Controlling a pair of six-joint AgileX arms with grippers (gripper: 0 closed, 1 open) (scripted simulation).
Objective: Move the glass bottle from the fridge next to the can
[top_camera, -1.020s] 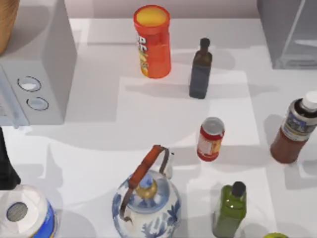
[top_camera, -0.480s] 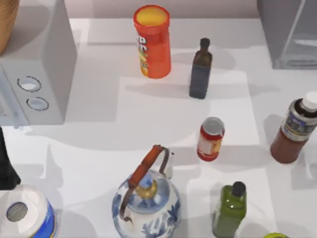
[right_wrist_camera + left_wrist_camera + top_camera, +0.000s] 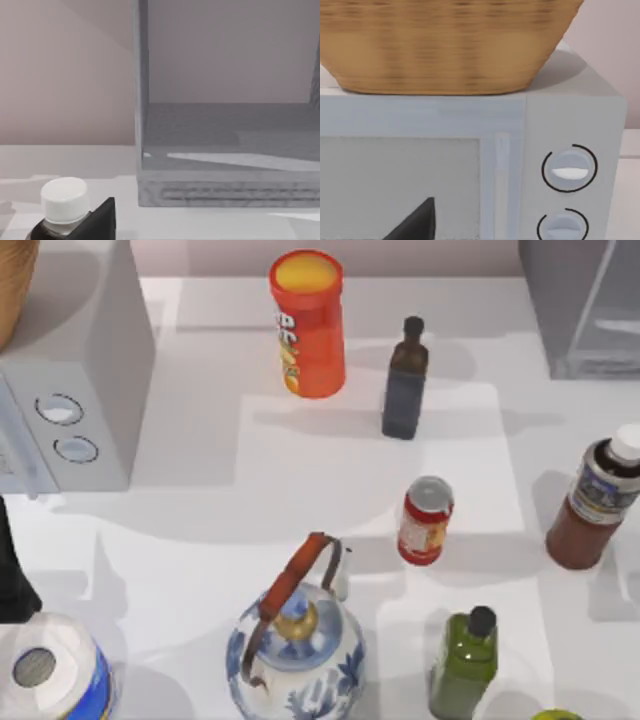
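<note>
Looking down from the top view, I find the glass bottle (image 3: 596, 502) standing upright on the desk (image 3: 200, 510), outside the fridge (image 3: 580, 300) and at about 6 o'clock from it. The fridge sits in the 1 o'clock corner of the desk. The can (image 3: 426, 521) stands upright near the middle. The bottle is at roughly 3 o'clock from it, well apart, with bare desk between them.

At 12 o'clock from the can stands a dark slim bottle (image 3: 405, 380), and at 11 o'clock an orange-red crisp tube (image 3: 308, 325) with a yellow lid. A green bottle (image 3: 464, 665) stands at 6 o'clock from the can. A blue-and-white porcelain teapot (image 3: 295, 645) with a brown handle sits at 7 o'clock from it. A white microwave (image 3: 90, 390) with two round dials fills the 10 o'clock side, with a wicker basket (image 3: 12, 280) on top. A paper roll (image 3: 50, 670) lies in the 7 o'clock corner.

My right wrist view faces the fridge's (image 3: 225, 195) open grey inside, with the bottle's white cap (image 3: 63, 200) close by. A dark wedge partly covers the bottle's shoulder. My left wrist view faces the microwave's (image 3: 570, 115) door and dials, with the basket (image 3: 445, 45) on its top.

I cannot tell how my left jaws or my right jaws stand, or whether they hold anything.
</note>
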